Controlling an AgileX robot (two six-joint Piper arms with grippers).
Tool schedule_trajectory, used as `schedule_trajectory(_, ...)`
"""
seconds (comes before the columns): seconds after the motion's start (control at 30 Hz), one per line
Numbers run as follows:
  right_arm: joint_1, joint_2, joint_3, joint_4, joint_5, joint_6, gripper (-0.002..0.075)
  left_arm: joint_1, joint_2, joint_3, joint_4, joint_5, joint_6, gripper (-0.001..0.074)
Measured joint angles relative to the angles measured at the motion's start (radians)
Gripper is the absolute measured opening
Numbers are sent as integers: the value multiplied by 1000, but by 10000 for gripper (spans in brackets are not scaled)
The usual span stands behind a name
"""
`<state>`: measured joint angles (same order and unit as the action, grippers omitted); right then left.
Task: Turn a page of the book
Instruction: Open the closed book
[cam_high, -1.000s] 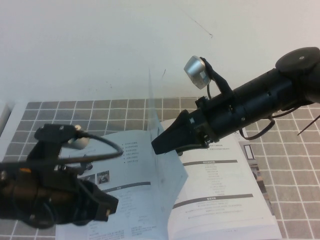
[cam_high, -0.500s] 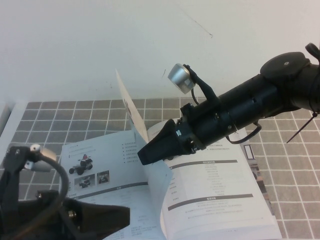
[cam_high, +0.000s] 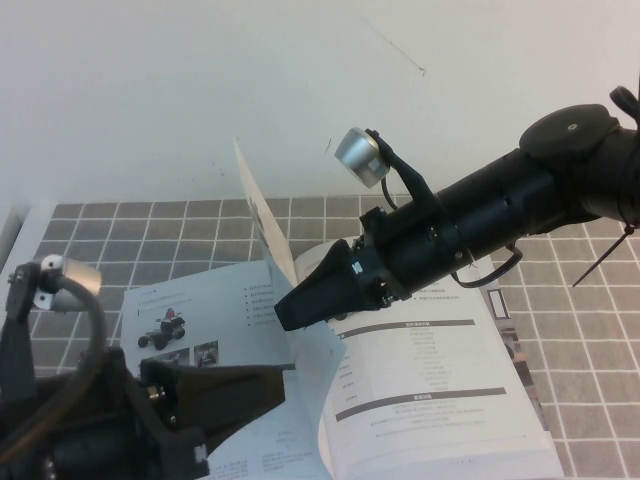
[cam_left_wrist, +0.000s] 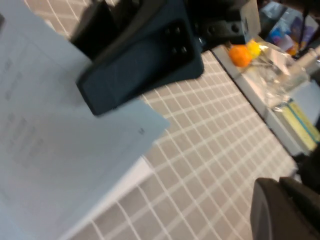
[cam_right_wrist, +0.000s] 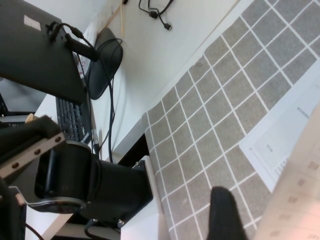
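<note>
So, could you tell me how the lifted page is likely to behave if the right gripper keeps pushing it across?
The page probably stays floppy: it bows as it stands against the right gripper, above the book. It looks thin and light, so it may flop over suddenly. Its glossy look suggests it could slip. The left gripper moves high beside the book.

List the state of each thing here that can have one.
book: lying open on the checked mat.
page: lifted, standing over the spine, part turned.
right gripper: against the lifted page near the spine.
left gripper: high over the left-hand page.
</note>
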<state>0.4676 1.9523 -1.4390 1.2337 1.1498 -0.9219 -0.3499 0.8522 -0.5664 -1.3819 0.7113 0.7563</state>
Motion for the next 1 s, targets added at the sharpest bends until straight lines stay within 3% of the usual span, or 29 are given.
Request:
schedule_trajectory(0.23,0,0,0,1,-2,-2,392,-158,71,-57,106,-320,40,-4)
schedule_trajectory(0.43,0,0,0,2,-13,-4,391,-202,178,-173,281,-243,-57,-4)
schedule_trajectory(0.6,0,0,0,2,-46,-4,391,-302,200,-180,394,-220,-110,-4)
schedule_trajectory(1.0,0,0,0,2,-87,-4,391,-514,278,-187,857,-332,-471,-4)
